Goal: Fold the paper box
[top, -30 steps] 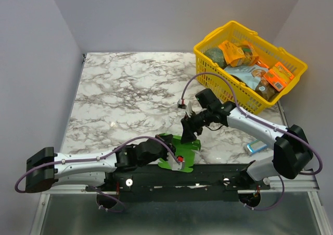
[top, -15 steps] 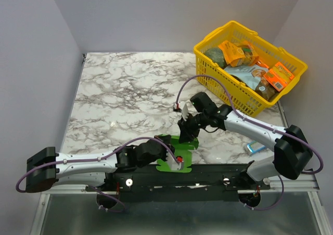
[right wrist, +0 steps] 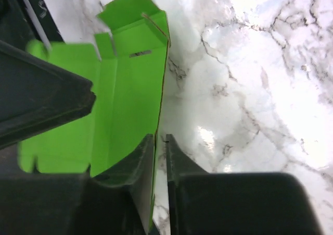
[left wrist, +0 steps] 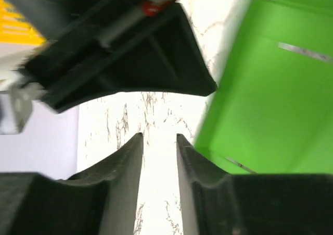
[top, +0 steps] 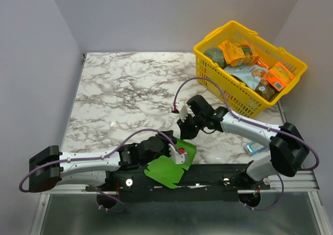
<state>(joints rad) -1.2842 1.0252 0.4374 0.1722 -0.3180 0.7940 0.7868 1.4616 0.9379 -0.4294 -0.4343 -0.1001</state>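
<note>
Unfolded, the box (top: 165,170) hung in the air above the near edge of the table (top: 119,89), between the two arms, and its near part reached over the black rail (top: 218,173) that carries the bases. Its inner face was up, with creases and a slit showing.

The left claw (top: 177,154) was just beyond the box's far edge. From the left wrist, that claw (left wrist: 158,138) stood narrowly apart, and only marble showed between its fingers (left wrist: 127,162). It held nothing, and the box (left wrist: 270,89) was off to the right of them.

The right claw (top: 183,131) pointed down at the box's far edge. From the right wrist, its jaws (right wrist: 160,138) were narrow. One long edge of the box (right wrist: 130,99) ran straight into the slit between the fingers (right wrist: 140,162), close against the inner face of one. I could not tell whether they were already pinching it or only straddling it.

A yellow basket (top: 237,91) full of packets stood at the far right corner, well apart from the box. A small blue-and-white pack (top: 255,147) lay near the right arm's base.
</note>
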